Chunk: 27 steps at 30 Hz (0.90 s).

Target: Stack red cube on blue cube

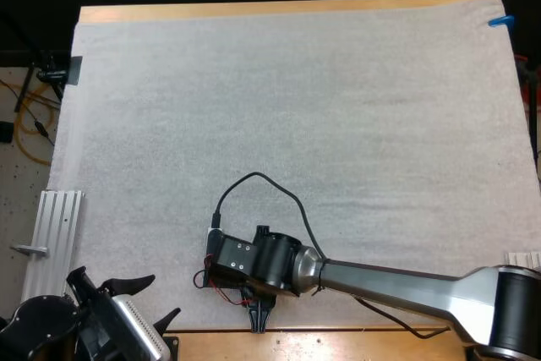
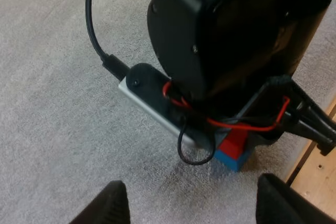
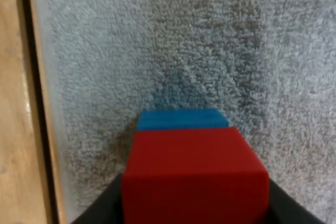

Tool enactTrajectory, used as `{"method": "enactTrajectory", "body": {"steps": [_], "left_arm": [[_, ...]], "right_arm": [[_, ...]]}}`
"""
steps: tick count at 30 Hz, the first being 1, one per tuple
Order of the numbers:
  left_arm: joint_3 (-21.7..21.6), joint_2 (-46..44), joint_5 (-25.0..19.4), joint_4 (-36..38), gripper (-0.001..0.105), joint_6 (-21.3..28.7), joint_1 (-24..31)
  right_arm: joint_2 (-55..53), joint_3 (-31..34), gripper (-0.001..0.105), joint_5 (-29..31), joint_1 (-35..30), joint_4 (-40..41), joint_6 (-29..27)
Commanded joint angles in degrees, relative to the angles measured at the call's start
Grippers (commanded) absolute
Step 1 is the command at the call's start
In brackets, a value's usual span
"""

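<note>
— As our right pincer [image 1: 256, 317] sits at the lower middle of the high frame, by the near edge of the mat [image 1: 338, 124], which step are we in?

— We judge it the placing step. The right pincer is clamped on the red cube [image 3: 195, 174] from both sides, directly over the blue cube [image 3: 182, 119], whose far edge peeks out beyond it. From the left wrist camera the red seems to rest on the blue, though we cannot tell whether they fully touch.

— And our left pincer [image 2: 195, 205]?

— Fingers apart, gripping nothing, near the pair.

— What does the next move call for?

— Settling the red flat if any gap remains, then parting the fingers gently and rising straight up. The pair stands close to the bare counter [image 1: 220, 346], so a sideways drag could topple it.
</note>
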Motion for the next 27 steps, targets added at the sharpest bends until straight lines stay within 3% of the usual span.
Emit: {"method": "enactTrajectory", "body": {"steps": [1, 15, 17, 19, 22, 27], "left_arm": [[0.0, 0.2, 0.4, 0.4, 0.052, 0.0, -0.3], [0.0, 0.2, 0.4, 0.4, 0.052, 0.0, -0.3], [0.0, 0.2, 0.4, 0.4, 0.052, 0.0, -0.3], [0.0, 0.2, 0.4, 0.4, 0.052, 0.0, -0.3], [0.0, 0.2, 0.4, 0.4, 0.052, 0.0, -0.3], [0.0, 0.2, 0.4, 0.4, 0.052, 0.0, -0.3]], "right_arm": [[-0.1, -0.5, 0.028, -0.3, 0.0, -0.5, -0.5], [0.2, -0.5, 0.029, 0.6, 0.0, -0.5, -0.5], [0.2, -0.5, 0.034, 0.6, 0.0, -0.5, -0.5], [0.2, -0.5, 0.046, 0.6, 0.0, -0.5, -0.6], [0.2, -0.5, 0.058, 0.6, 0.0, -0.5, -0.6], [0.2, -0.5, 0.058, 0.6, 0.0, -0.5, -0.6]]}}
